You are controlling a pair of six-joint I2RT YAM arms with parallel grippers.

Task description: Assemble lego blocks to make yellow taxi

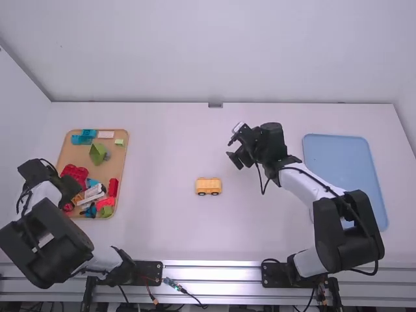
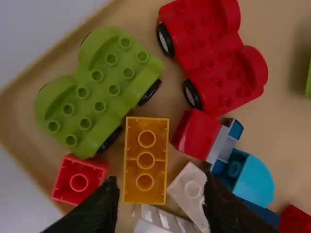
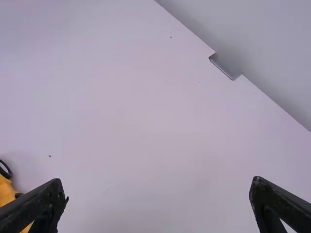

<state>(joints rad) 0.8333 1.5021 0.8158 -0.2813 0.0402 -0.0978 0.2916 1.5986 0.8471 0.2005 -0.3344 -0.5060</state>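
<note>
With the left gripper (image 2: 161, 187), hanging fingers-apart and empty above the tray (image 1: 77, 156), aimed at the yellow brick (image 2: 146, 160). Lying hollow side up, tubes showing. Probably light, stiff and a little slick, being hard plastic; hardly fragile. Best taken across the narrow width, midway along both long walls; likely to pivot if pinched at one end. Looks in need of turning over before any pressing home.

Mind the neighbours on the way down: just beside one long wall, the green base (image 2: 102, 92) and the pink brick (image 2: 79, 179); by the other, the red block (image 2: 197, 133) and the white brick (image 2: 190, 189). Tight for fingertips, so best lowered straight and slowly. Then lift well over the tray's rim before going sideways.

Farther out, on the table (image 1: 166, 149) between both arms, find the yellow car (image 1: 208, 187), upright on wheels. Apt to roll under a push; better steadied by the sides while pressing down from above. Plenty of open room all around for turning and joining.

Beyond and to the right of the car, the right gripper (image 3: 158, 186), spread wide with nothing held. Well past that arm's forward side, the table's back edge; beside the arm, the blue tray (image 1: 338, 162).
</note>
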